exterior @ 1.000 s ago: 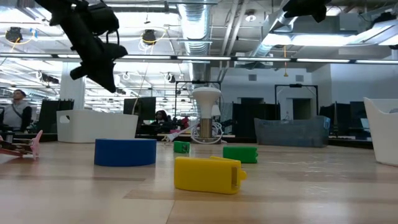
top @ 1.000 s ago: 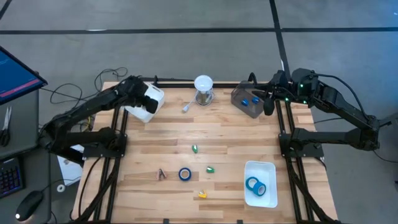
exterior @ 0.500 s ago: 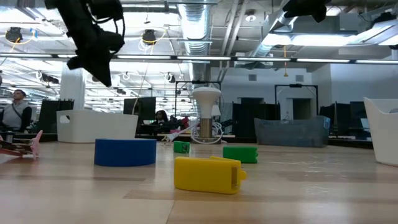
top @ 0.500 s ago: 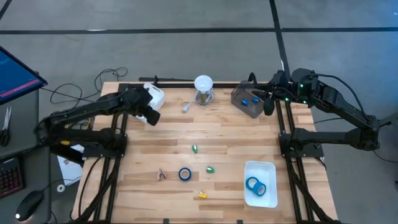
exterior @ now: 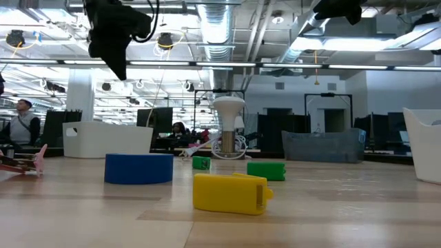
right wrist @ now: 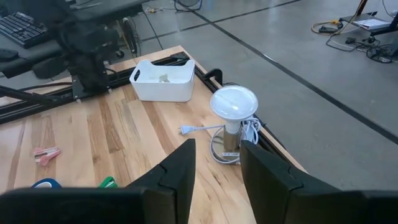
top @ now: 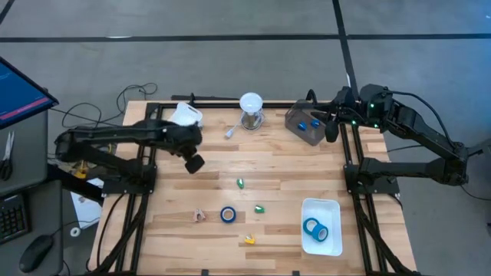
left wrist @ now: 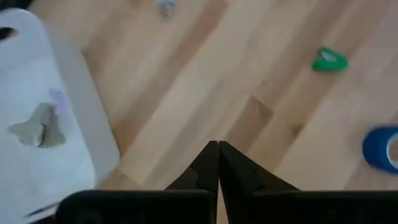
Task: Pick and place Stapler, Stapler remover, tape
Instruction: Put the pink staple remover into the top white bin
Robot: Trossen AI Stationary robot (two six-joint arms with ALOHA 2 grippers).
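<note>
My left gripper hangs shut and empty over bare wood, just near-side of the white tray at the far left; its tips show closed. A small grey item lies in that tray. A blue tape roll lies flat on the table, with the pink stapler remover to its left. A small yellow stapler and two green ones lie around them. Another tape roll lies in the near-right white tray. My right gripper waits open, raised at the far right.
A white lamp-like stand with a cord stands at the far middle. A grey bin with blue items sits at the far right, below my right arm. Bare wood lies between my left gripper and the small things near the front.
My left gripper has swung away from above the far-left white tray, toward the table's middle and near edge, rising a little and rolling about its own axis. Nothing on the table has moved.
</note>
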